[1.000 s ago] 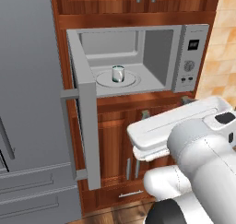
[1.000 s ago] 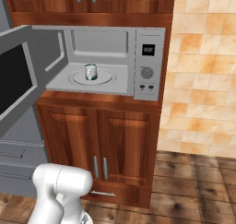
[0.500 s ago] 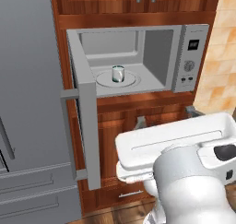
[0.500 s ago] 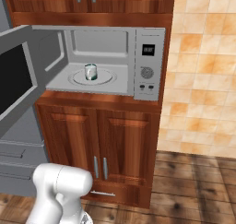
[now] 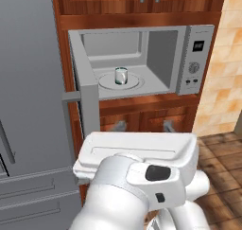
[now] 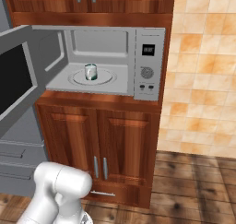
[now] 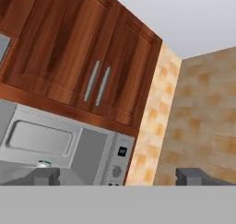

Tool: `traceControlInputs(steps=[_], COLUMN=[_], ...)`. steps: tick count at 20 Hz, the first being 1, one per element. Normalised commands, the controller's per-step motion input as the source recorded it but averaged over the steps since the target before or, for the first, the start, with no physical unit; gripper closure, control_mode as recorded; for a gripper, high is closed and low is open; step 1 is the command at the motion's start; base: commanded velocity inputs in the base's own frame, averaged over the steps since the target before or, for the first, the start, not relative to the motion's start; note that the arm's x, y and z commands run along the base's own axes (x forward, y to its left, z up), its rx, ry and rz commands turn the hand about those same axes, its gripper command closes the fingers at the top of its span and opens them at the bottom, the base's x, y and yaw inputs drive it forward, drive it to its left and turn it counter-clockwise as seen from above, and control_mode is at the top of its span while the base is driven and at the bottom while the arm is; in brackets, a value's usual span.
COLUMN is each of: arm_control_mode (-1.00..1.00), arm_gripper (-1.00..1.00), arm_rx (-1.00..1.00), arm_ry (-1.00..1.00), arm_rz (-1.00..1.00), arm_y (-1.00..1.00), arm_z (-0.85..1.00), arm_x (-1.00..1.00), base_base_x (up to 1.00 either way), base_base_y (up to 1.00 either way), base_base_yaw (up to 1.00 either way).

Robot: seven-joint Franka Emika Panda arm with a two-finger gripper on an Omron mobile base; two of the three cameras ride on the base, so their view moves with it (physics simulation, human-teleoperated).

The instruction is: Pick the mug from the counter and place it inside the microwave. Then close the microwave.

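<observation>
The microwave [image 5: 142,61] sat open in a wall of reddish wood cabinetry, and the mug [image 5: 121,75] stood upright inside it, on the middle of the round turntable [image 5: 119,81], clear of the cavity walls. From the right base view the same mug [image 6: 91,72] showed at the centre of the cavity, with the microwave's button panel [image 6: 148,64] and display to its right. The microwave door [image 6: 20,75] hung swung out to the left of the cavity, its dark window facing the right base camera; in the left base view it appeared edge-on, with the bar handle [image 5: 71,97] sticking out beside the grey fridge [image 5: 30,96]. Below the microwave stood the lower cabinet [image 6: 103,149] with two vertical pulls, and above it the upper cabinet [image 7: 87,66]. To the right of the microwave ran a wall of orange tile [image 6: 203,71]. The gripper [image 7: 119,176] stood low and in front of the microwave, tilted upward at it, its two fingertips [image 7: 45,176] spread wide apart with nothing between them; the rim of the mug [image 7: 44,163] just showed above the left one in the hand view. The arm [image 5: 142,177] bulked large below the microwave in the left base view.
</observation>
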Motion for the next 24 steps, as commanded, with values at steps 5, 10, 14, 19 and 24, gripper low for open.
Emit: traceControlInputs(steps=[5,10,14,19,24], arm_control_mode=[-1.00,-1.00,-1.00,-1.00,-1.00], arm_gripper=[-1.00,-1.00,-1.00,-1.00,-1.00], arm_rx=[0.00,0.00,0.00,0.00,0.00], arm_ry=[0.00,0.00,0.00,0.04,0.06], arm_rz=[-0.34,-0.26,-0.09,0.00,0.00], arm_y=[0.38,0.20,0.19,0.12,0.10], arm_z=[0.00,0.00,-0.09,-0.28,-0.29], arm_x=[-0.08,0.01,0.00,0.00,0.12], base_base_x=[0.00,0.00,0.00,0.00,0.00], base_base_y=[0.00,0.00,0.00,0.00,0.00], base_base_yaw=[0.00,0.00,0.00,0.00,0.00])
